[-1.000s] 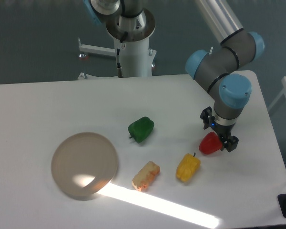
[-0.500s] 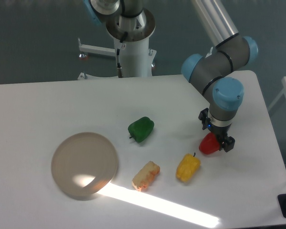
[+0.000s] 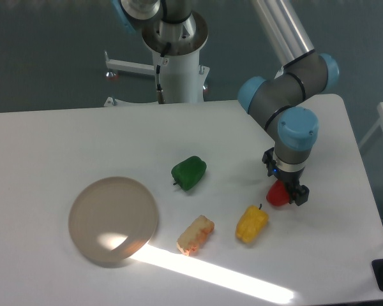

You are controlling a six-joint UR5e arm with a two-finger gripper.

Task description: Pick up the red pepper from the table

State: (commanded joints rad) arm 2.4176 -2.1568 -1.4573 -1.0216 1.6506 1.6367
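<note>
Since the earlier frames, the arm [image 3: 287, 70] has shifted toward the left of the view, carrying the gripper [image 3: 285, 189] a short way in the same direction; every item lies where it did.

The gripper points straight down over the right part of the table [image 3: 64, 140]. Its two dark fingers [image 3: 301, 194] sit on opposite sides of the red pepper and are open, so the claw is not grasping the pepper. Only part of the pepper shows below the wrist. The pepper rests on the table.

Positions of the remaining items:
- Yellow pepper [image 3: 251, 223]: just beside the red pepper, toward the front left, not touching it.
- Green pepper [image 3: 189, 172]: near the table centre, well apart from the gripper.
- Orange and cream food piece [image 3: 195, 234]: left of the yellow pepper, at the edge of a bright strip of sunlight [image 3: 223, 274].
- Round tan plate [image 3: 113, 220]: on the left part of the table.
</note>
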